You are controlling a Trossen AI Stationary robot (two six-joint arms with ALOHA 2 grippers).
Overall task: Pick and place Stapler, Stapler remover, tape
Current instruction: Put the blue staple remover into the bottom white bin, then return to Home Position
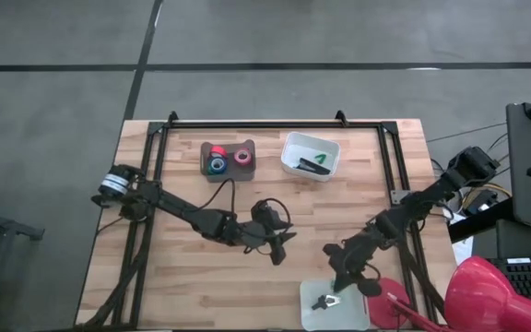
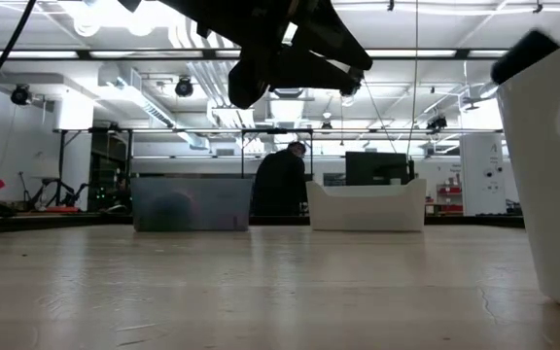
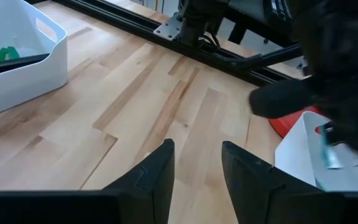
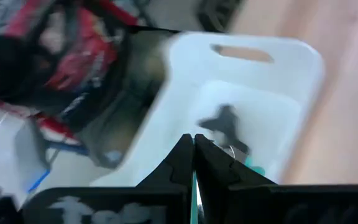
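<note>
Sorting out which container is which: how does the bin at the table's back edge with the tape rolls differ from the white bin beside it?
The grey bin is dark, the white bin bright. The grey bin holds the tape rolls; the white bin holds a dark item and a green one. Both sit at the table's back edge, side by side, apart.

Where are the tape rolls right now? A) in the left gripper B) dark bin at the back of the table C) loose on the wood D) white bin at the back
B: in the high view the tape rolls sit inside the dark bin at the back; the left gripper is open and holds nothing.
</note>
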